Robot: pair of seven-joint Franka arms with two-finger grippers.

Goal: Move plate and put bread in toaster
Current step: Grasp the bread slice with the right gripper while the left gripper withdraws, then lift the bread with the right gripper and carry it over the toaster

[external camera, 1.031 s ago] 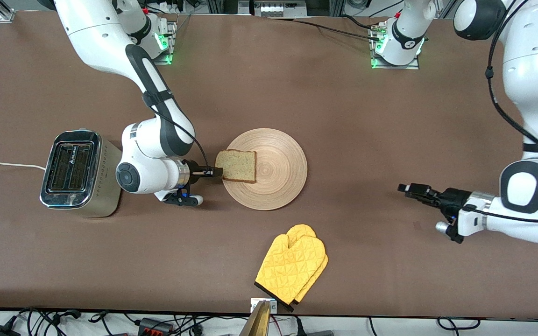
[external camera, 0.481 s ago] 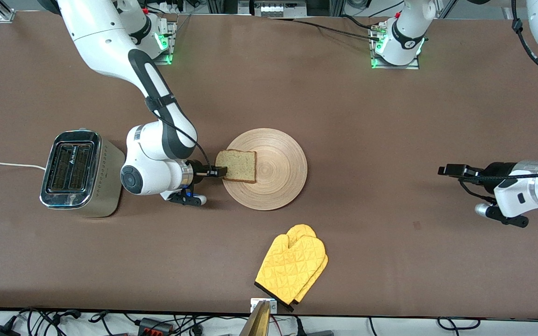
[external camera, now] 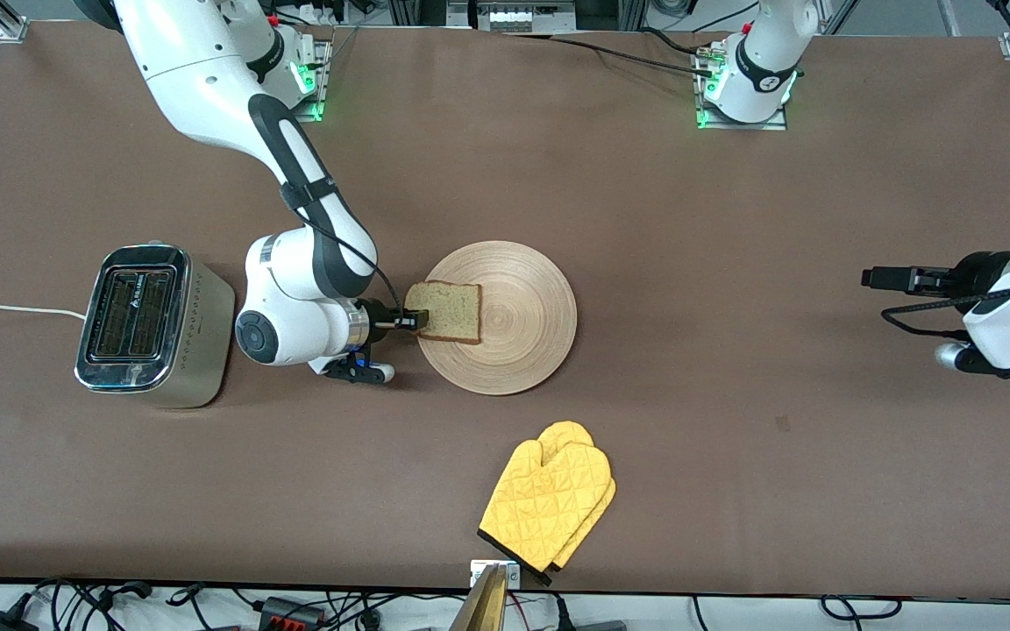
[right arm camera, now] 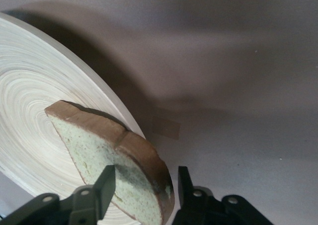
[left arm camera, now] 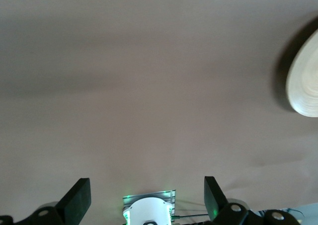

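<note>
Bread (external camera: 445,311), a square slice of speckled tan crumb with a dark brown crust, lies on the large round light-wood plate (external camera: 522,337) near the middle of the brown table (external camera: 645,219), at the plate's edge toward the right arm's end. The right gripper (external camera: 413,322) is at that edge, and in the right wrist view its two black fingers (right arm camera: 105,185) stand on either side of the slice's crust corner, part-way closed; I cannot tell whether they already press the bread or only bracket it.

The main risk, as I judge it, is the grip itself. Only a corner of the slice sits between the fingers, so a soft slice could tear, sag or twist out when lifted. A low finger could also catch the plate's rim and drag or tip the plate.

The boxy two-slot toaster (external camera: 150,324), with cream sides, a chrome top and a white cord (external camera: 5,308), stands toward the right arm's end of the table, well apart from the plate. Its slots are narrow, so a tilted or drooping slice could land on the chrome top instead of dropping in. The right arm's own bulky wrist lies between the plate and the toaster and will have to clear it.

A yellow quilted oven mitt (external camera: 549,504) lies nearer the front camera than the plate, out of the path. The left gripper (external camera: 886,279) waits over bare table at the left arm's end, its fingers (left arm camera: 77,200) spread wide and holding nothing.
</note>
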